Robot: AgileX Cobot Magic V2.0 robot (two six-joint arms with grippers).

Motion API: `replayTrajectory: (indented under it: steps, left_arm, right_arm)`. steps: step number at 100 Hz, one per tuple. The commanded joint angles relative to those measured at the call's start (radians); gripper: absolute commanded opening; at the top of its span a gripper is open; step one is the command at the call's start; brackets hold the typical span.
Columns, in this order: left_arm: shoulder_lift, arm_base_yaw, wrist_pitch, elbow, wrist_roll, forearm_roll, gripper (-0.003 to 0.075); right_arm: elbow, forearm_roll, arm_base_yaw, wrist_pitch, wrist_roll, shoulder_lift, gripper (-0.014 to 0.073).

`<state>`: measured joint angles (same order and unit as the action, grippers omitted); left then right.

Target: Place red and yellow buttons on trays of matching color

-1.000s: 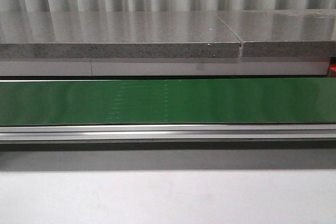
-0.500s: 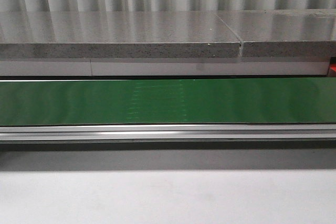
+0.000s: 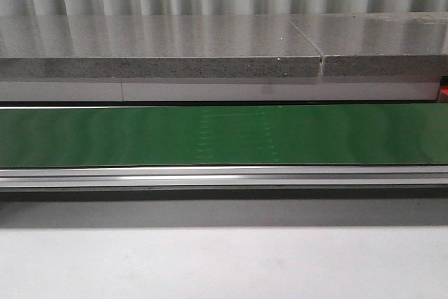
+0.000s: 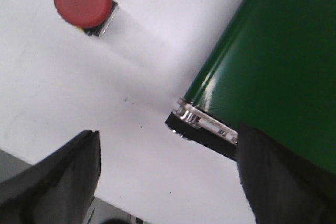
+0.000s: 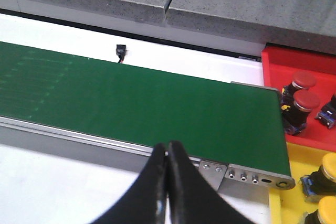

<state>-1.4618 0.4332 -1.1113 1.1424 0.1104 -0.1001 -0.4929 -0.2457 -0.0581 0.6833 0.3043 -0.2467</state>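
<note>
Front view gives us only the green belt (image 3: 224,134) under a grey slab (image 3: 161,57). Left wrist view: our left claw (image 4: 168,177) gapes wide, holding nothing, a red button (image 4: 82,0) well ahead of one finger. Right wrist view: our right claw (image 5: 168,182) is pressed closed (nothing between); red tray (image 5: 273,61) and yellow tray (image 5: 294,153) lie beyond the belt's end, each carrying matching buttons.

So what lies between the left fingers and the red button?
Only bare white table between the left fingers and the red button, per the left wrist view.
</note>
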Motion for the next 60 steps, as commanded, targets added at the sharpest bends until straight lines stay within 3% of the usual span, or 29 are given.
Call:
replayTrajectory:
  steps: [1, 60]
  left_arm:
    - [-0.018, 0.024, -0.016, 0.045, -0.002, -0.017, 0.0526]
    - [-0.185, 0.069, 0.146, 0.063, -0.001, 0.037, 0.0525]
  right_arm:
    - [-0.026, -0.018, 0.001, -0.064, 0.012, -0.008, -0.0018]
    - [-0.026, -0.018, 0.001, -0.064, 0.012, -0.008, -0.0018]
